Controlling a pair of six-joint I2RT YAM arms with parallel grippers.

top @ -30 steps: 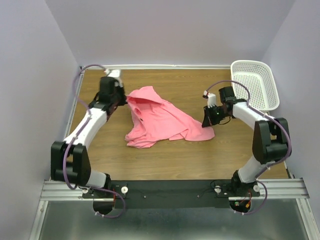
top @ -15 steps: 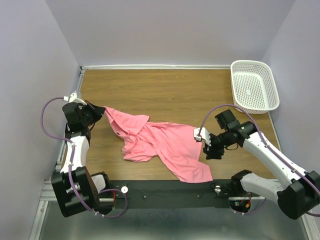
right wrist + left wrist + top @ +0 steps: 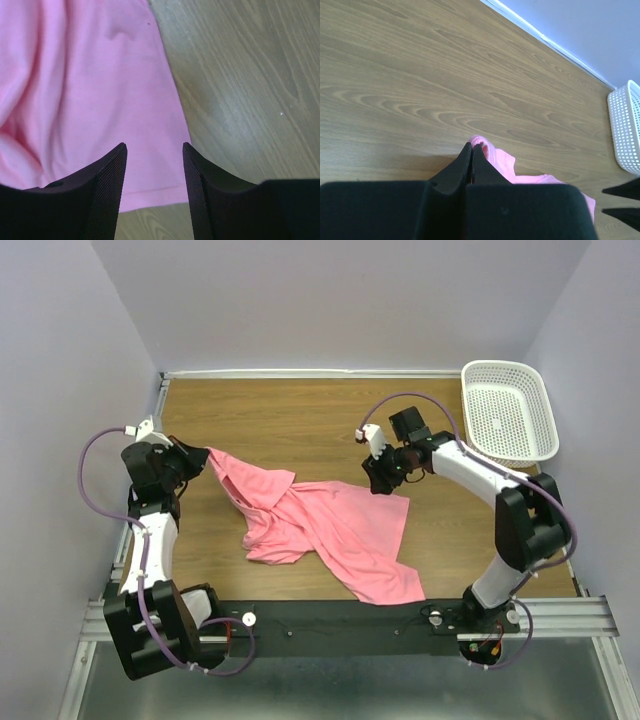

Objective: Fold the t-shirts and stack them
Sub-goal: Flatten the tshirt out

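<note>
A salmon-pink t-shirt (image 3: 340,530) lies rumpled and partly spread across the middle of the wooden table (image 3: 300,410). At the table's left edge my left gripper (image 3: 196,460) is shut on one corner of the shirt. The left wrist view shows a pink fold (image 3: 492,154) pinched at the tips of that gripper (image 3: 471,148). My right gripper (image 3: 379,472) hovers open over the shirt's far right corner. In the right wrist view the shirt's hem (image 3: 150,192) runs between the spread jaws of the gripper (image 3: 154,147), and nothing is held.
A white perforated basket (image 3: 505,410) stands at the back right corner, also visible as the basket (image 3: 625,130) in the left wrist view. Purple walls close in on the table's left, back and right sides. The shirt's lower tail reaches the near edge rail (image 3: 330,615).
The right gripper has opened and let go of the shirt, then shifted a little left and back to the shirt's far right corner. The left gripper pulled its corner leftward and now holds still.
</note>
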